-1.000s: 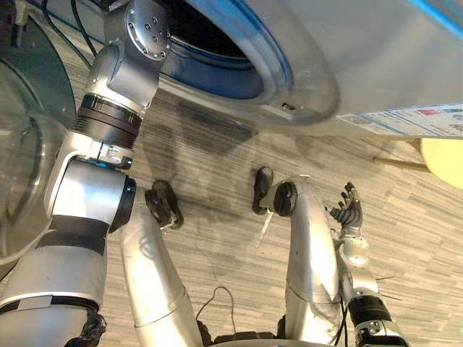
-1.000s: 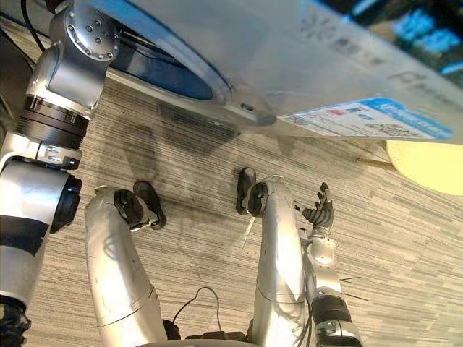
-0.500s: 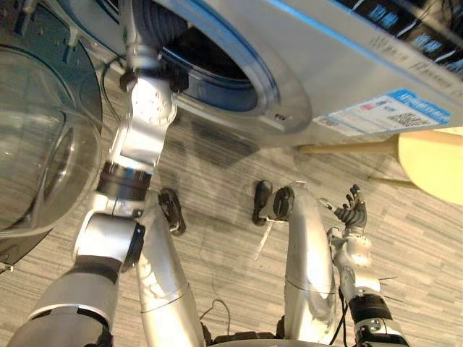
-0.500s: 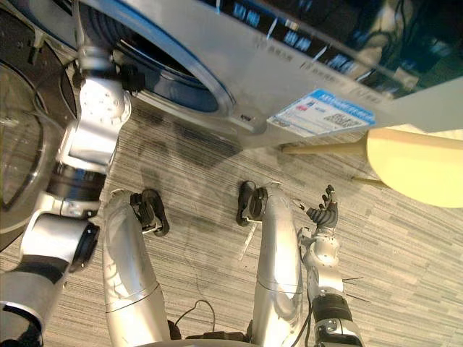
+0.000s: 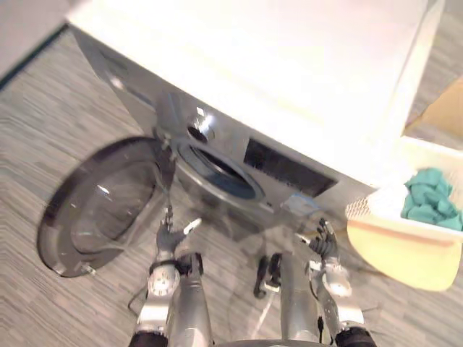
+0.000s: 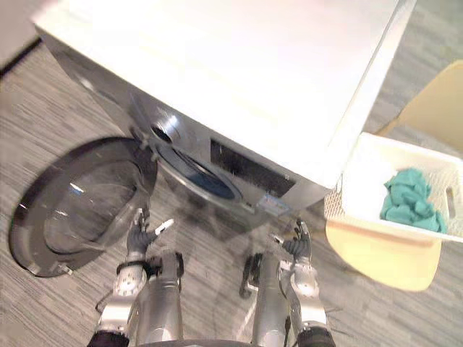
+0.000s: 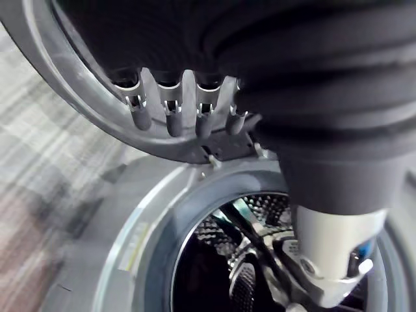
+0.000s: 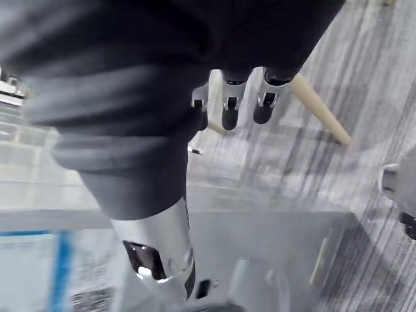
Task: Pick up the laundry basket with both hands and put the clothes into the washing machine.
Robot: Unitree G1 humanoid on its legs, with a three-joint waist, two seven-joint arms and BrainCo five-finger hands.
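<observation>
The white laundry basket (image 6: 359, 189) stands on a yellow chair to the right of the washing machine (image 6: 239, 79), with teal clothes (image 6: 410, 203) bunched inside it. The machine's round door (image 5: 101, 206) hangs wide open to the left and its drum opening (image 5: 221, 174) is dark. My left hand (image 6: 137, 236) is low in front of the door, open and holding nothing. My right hand (image 6: 298, 247) is low in front of the machine, left of the basket, open as well. In the left wrist view the drum (image 7: 237, 250) shows past my straight fingers (image 7: 170, 112).
The yellow chair (image 6: 383, 264) carries the basket, and one wooden leg (image 8: 320, 112) of it slants over the striped grey floor (image 5: 43, 108). The open door takes up the floor on the left of the machine.
The camera has pulled far back and up, so the whole machine and the basket now show. My left arm has come out of the drum opening and risen a little; the right hand stays open.
</observation>
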